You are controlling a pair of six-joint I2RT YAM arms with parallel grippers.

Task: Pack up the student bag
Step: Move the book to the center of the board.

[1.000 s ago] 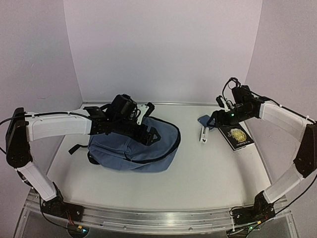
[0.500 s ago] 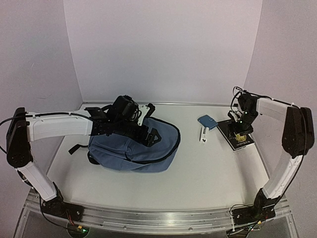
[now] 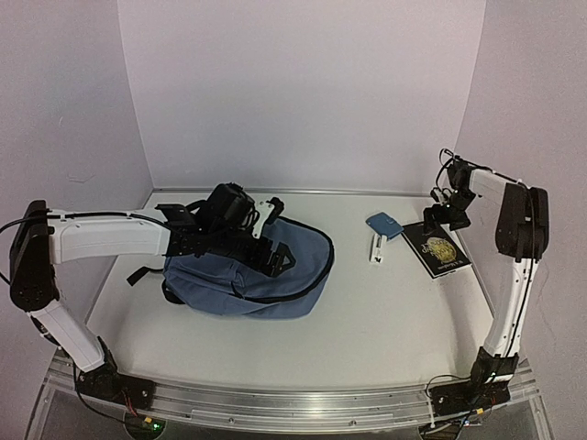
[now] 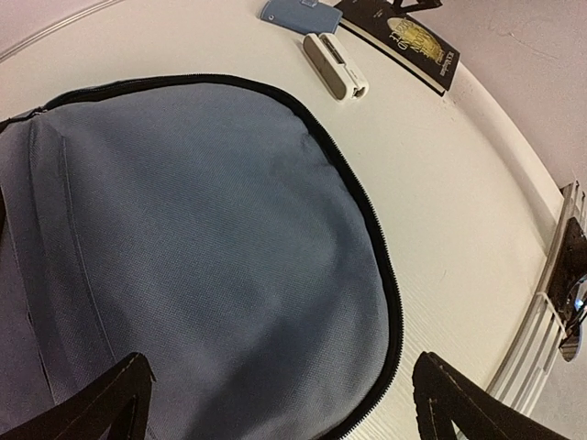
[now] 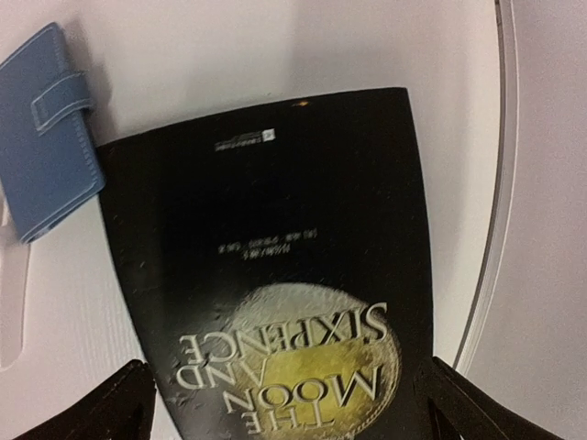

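Both jaws are being held wide open, empty; the flat book (image 5: 275,229) at the bench's (image 3: 385,312) 3 o'clock is being risked, since a shallow pinch could shove it against the wallet (image 5: 46,137)

**Counts: four items, one each**

One slate-blue soft fabric backpack (image 3: 266,284), left. One black paperback book with a gold disc (image 3: 438,250), far right. One small blue strap-closed wallet (image 3: 383,225), just left of the book. One white oblong stick-shaped item (image 3: 376,247), near side of the wallet.
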